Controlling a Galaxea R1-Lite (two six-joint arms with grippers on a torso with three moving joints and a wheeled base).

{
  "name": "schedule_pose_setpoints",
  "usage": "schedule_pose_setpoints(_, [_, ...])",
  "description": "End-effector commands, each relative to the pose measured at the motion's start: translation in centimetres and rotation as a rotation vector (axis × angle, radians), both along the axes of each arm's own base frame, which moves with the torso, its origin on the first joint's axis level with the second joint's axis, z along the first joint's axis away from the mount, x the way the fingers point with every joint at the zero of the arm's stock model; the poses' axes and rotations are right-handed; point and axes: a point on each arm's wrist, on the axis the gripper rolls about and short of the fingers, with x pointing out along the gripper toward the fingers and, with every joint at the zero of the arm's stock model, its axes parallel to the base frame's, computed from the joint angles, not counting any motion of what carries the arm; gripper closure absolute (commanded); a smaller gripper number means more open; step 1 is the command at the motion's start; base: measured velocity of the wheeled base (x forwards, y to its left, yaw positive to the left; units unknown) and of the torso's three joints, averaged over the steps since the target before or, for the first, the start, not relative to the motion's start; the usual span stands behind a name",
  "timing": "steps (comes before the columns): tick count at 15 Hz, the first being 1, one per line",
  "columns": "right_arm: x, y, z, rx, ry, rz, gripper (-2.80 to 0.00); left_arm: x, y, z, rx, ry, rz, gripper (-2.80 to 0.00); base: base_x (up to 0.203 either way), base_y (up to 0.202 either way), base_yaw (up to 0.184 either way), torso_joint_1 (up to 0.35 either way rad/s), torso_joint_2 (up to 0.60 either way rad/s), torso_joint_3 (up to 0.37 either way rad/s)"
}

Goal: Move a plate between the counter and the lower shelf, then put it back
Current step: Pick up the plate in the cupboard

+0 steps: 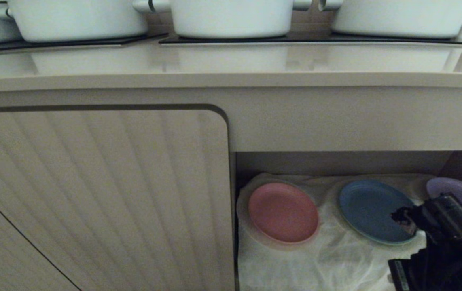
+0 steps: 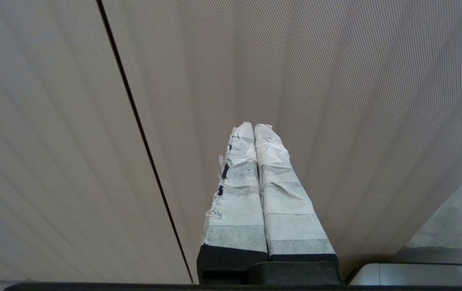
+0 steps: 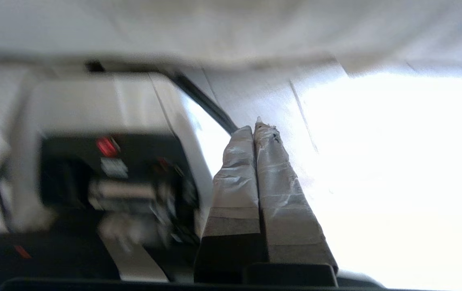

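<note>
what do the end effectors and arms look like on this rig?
Both alike: the left end effector and right end effector each have two long tapered fingers wrapped in frayed white tape on black bases. The right arm is black, with a glossy cylindrical section.

Both end effectors are closed and empty: the left end effector [image 2: 254, 127], the right end effector [image 3: 257, 125].

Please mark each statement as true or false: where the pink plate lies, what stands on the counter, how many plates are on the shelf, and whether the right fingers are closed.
1. The pink plate lies on the counter. False: it lies on the cloth in the lower shelf.
2. White pots stand on the counter. True.
3. Only two plates are on the shelf. False: pink, blue plate and purple plate.
4. The right gripper fingers are closed and hold nothing. True.
</note>
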Motion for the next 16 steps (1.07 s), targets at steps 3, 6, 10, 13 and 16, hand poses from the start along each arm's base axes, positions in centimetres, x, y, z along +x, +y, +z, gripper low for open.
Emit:
schedule_pose_setpoints(3, [-3.6, -1.5, 2.0, -0.041, -0.025, 0.035, 0.00, 0.0, 0.0, 0.0, 0.000, -0.001, 0.001, 0.00, 0.000, 0.000, 0.000, 0.000, 0.00, 0.000])
schedule_pose_setpoints(6, [-5.8, -2.6, 2.7, -0.067, -0.117, 0.018, 0.00, 0.0, 0.0, 0.0, 0.000, -0.001, 0.001, 0.00, 0.000, 0.000, 0.000, 0.000, 0.00, 0.000])
schedule_pose_setpoints(10, [-8.6, -4.7, 3.4, -0.062, -0.372, -0.038, 0.00, 0.0, 0.0, 0.0, 0.000, -0.001, 0.001, 0.00, 0.000, 0.000, 0.000, 0.000, 0.00, 0.000])
schedule_pose_setpoints(13, [-11.9, -5.8, 1.9, -0.104, -0.561, -0.044, 0.00, 0.0, 0.0, 0.0, 0.000, -0.001, 0.001, 0.00, 0.000, 0.000, 0.000, 0.000, 0.00, 0.000])
schedule_pose_setpoints(16, [-14.6, -6.3, -0.4, -0.157, -0.743, -0.061, 0.00, 0.0, 0.0, 0.0, 0.000, -0.001, 0.001, 0.00, 0.000, 0.000, 0.000, 0.000, 0.00, 0.000])
